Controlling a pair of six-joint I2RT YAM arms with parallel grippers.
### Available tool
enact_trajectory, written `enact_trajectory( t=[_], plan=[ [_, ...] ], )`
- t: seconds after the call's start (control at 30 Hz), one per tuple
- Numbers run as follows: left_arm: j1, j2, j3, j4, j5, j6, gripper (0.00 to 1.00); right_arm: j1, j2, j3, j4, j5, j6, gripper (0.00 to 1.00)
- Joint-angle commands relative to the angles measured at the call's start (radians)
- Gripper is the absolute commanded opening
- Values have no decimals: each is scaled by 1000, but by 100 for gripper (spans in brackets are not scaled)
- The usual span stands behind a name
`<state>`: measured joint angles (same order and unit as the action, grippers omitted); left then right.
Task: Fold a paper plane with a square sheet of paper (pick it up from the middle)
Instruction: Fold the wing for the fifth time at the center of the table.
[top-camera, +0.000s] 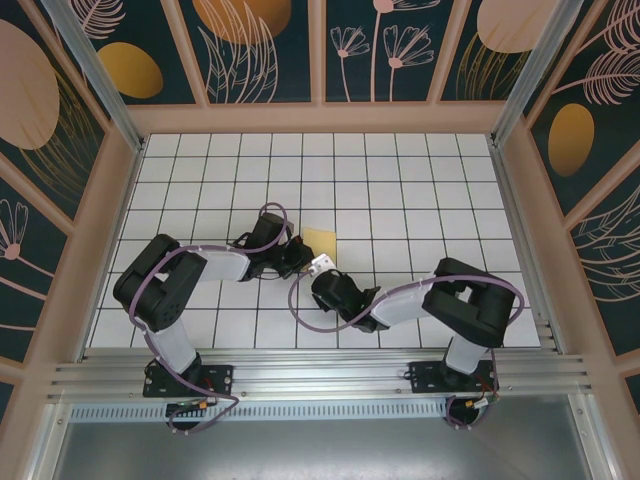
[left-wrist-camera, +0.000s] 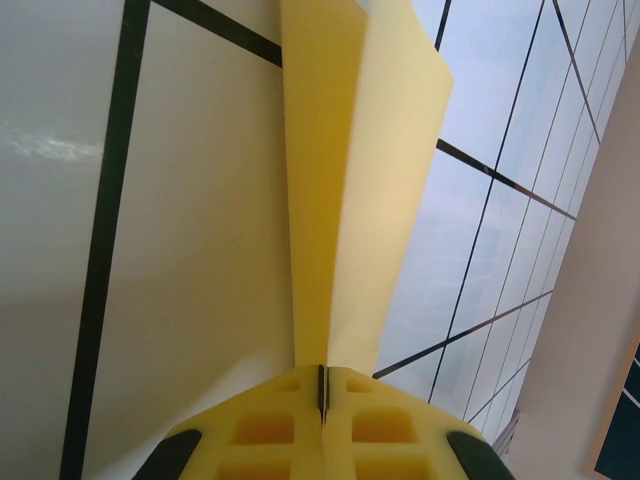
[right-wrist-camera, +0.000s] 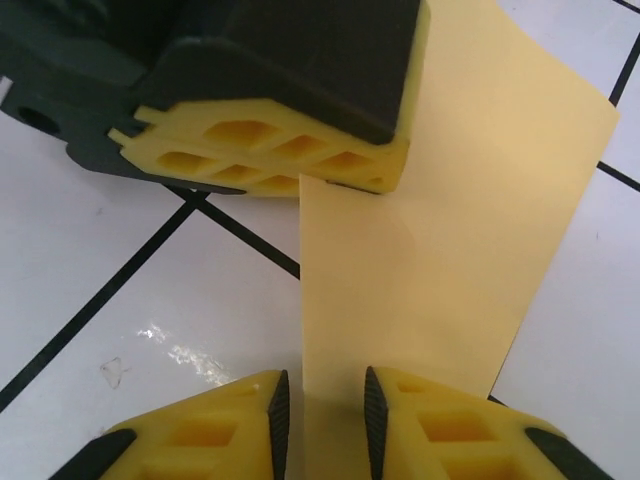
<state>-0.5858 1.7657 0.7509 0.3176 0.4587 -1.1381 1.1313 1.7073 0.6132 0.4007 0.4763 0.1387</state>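
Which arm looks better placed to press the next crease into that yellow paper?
Probably the right arm: its jaws stand open astride the yellow paper's edge, ready to pinch. The left arm's jaws are shut on the paper, busy holding it.

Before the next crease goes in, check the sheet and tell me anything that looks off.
The folded yellow paper held in the shut left gripper looks askew: its two layers splay apart, and their edges do not match. The right gripper straddles one edge with jaws open. No tear visible.
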Motion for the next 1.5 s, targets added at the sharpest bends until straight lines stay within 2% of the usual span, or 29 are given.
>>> enact_trajectory(
  t=[0.0,0.27,0.4,0.47,0.63,0.83,1.23,1.3,1.37,1.47],
  plan=[
    [-7,-5,25,-14,-9,4,5,21,42,43,27,94,-62,27],
    [-8,-2,33,-29,-10,10,5,30,59,49,17,185,-74,23],
    [-8,-4,37,-38,-17,12,6,44,39,29,35,195,-99,27],
    [-7,-2,36,-39,-16,15,6,45,30,14,56,157,-115,32],
    [-9,6,38,-32,-8,13,6,53,61,32,72,148,-150,33],
    [-9,6,39,-39,-7,17,6,52,92,49,60,243,-148,25],
    [-9,5,44,-55,-12,27,8,51,109,53,64,255,-145,13],
    [-9,6,45,-61,-13,28,9,51,111,54,65,255,-143,7],
    [-10,2,45,-64,-15,32,11,52,113,54,64,254,-136,6],
    [-10,-12,47,-83,-30,42,18,51,110,51,62,261,-119,1]
  ],
)
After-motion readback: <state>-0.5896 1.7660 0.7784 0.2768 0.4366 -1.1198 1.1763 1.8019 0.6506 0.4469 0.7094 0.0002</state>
